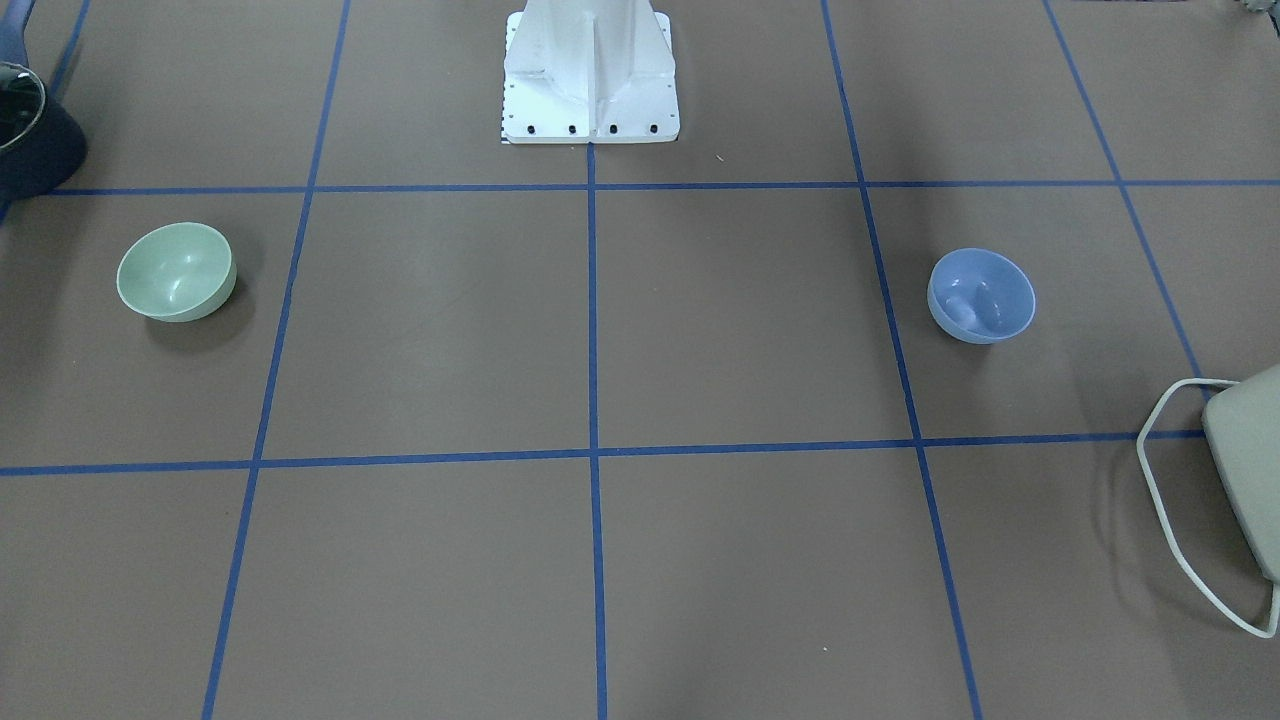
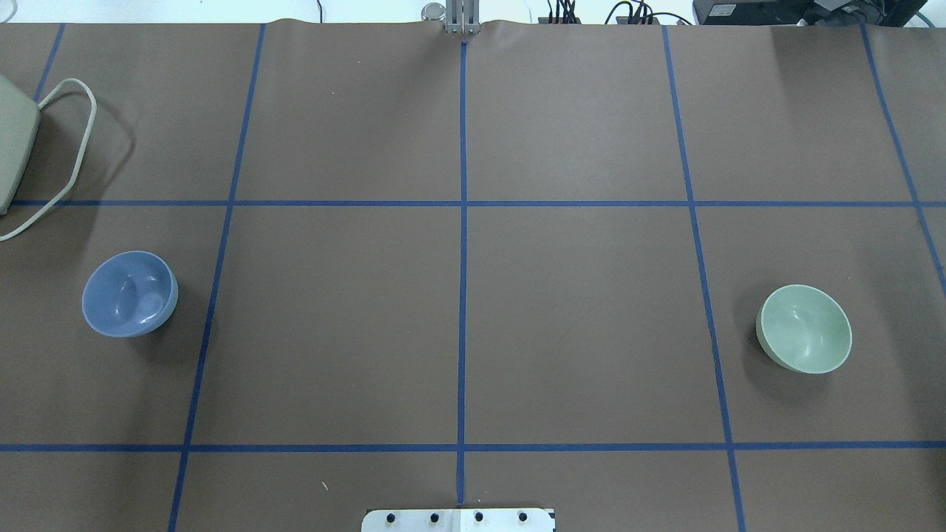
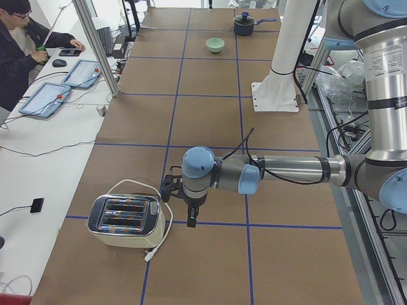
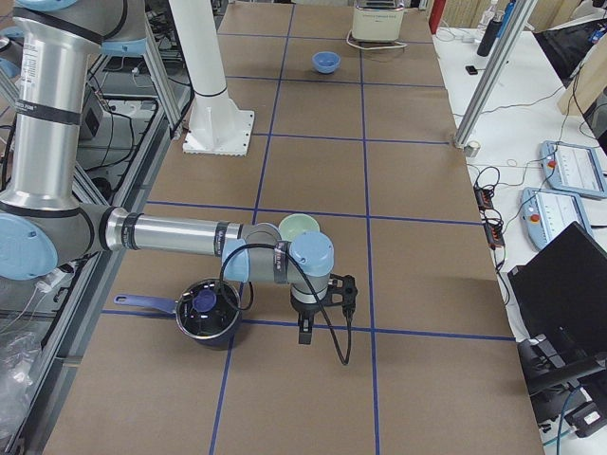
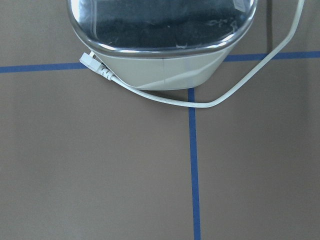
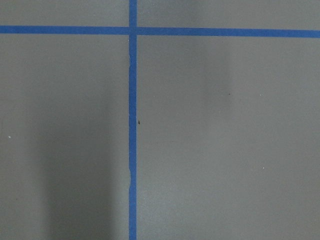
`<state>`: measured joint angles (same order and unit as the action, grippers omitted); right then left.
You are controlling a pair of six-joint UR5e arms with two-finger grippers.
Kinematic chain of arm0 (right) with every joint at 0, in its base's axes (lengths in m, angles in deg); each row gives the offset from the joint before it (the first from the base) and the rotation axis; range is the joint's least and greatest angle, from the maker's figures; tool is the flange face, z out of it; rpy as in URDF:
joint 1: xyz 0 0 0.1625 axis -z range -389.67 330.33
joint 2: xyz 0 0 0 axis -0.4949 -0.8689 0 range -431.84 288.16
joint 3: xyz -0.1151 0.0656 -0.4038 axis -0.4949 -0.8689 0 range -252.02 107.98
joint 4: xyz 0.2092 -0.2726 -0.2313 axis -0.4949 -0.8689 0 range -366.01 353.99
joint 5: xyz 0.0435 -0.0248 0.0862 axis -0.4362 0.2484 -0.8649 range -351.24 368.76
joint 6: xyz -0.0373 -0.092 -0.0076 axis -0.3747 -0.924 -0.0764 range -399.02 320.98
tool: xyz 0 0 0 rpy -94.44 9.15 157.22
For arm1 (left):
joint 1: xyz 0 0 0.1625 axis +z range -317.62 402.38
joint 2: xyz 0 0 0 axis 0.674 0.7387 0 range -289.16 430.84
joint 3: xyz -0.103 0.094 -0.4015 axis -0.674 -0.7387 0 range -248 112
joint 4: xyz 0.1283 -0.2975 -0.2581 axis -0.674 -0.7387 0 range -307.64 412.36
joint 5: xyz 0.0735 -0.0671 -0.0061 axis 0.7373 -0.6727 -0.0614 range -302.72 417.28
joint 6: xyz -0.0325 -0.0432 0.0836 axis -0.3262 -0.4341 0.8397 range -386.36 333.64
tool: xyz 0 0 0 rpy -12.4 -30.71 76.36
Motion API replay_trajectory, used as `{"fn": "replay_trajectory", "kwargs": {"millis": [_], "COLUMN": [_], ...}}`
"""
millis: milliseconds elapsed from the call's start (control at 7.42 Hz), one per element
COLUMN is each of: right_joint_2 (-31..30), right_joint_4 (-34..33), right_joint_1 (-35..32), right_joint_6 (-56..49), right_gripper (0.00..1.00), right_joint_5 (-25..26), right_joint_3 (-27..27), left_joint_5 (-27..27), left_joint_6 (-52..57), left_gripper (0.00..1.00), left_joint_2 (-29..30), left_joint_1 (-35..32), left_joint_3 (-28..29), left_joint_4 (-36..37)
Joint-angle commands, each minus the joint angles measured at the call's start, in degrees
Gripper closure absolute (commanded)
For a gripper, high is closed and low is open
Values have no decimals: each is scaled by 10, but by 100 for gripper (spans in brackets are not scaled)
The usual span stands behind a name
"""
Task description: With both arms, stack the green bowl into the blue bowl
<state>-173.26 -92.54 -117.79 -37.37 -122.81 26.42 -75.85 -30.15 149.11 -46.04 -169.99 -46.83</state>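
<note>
- The surface [image 2: 332, 318] is the biggest thing. It is a flat brown mat, not shiny, and blue tape lines cut it into squares.
- The left arm [image 3: 292, 168] and the right arm [image 4: 171, 232] are grey metal tubes with light blue round caps. Each one hangs low over its own end of the surface. Neither touches a bowl.
- A toaster [image 3: 124, 219] with a shiny top and a white cord sits just beside the left arm's tip.
- A dark round pot [image 4: 207, 313] sits near the right arm's tip.
- The green bowl [image 2: 805, 329] is round, smooth and glossy. In the overhead view it sits at 3 o'clock, open side up and empty.
- The blue bowl [image 2: 127, 294] has the same shape and size. It sits at 9 o'clock, well apart from the green one, and it is empty too.
- The left pincer [image 3: 193, 216] and the right pincer [image 4: 304, 332] are small and black. They show only from the side, but both are open.
- I think the job has not started yet. Next, the right pincer should go to the green bowl and pinch its thin rim. Then it should carry the bowl toward 9 o'clock, while the left arm looks after the blue bowl. The bowls look slippery, so the pinch must be firm.
</note>
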Motion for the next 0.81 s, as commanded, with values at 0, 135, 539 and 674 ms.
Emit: {"fn": "replay_trajectory", "kwargs": {"millis": [0, 135, 539, 674], "right_joint_2": [5, 5, 31, 53], "right_joint_4": [31, 80, 191, 191], "right_joint_1": [0, 0, 1, 1], "right_joint_6": [0, 4, 9, 31], "right_gripper": [0, 0, 0, 0], "right_joint_5": [1, -1, -24, -26], "right_joint_3": [-4, -11, -11, -11], "left_joint_5": [1, 0, 0, 4], "left_joint_6": [-2, -4, -5, -7], "left_gripper": [1, 1, 1, 1], "left_joint_2": [1, 4, 5, 19], "left_joint_1": [0, -1, -1, -1], "left_joint_3": [-1, -1, -2, 3], "left_joint_4": [-20, -24, -132, -224]}}
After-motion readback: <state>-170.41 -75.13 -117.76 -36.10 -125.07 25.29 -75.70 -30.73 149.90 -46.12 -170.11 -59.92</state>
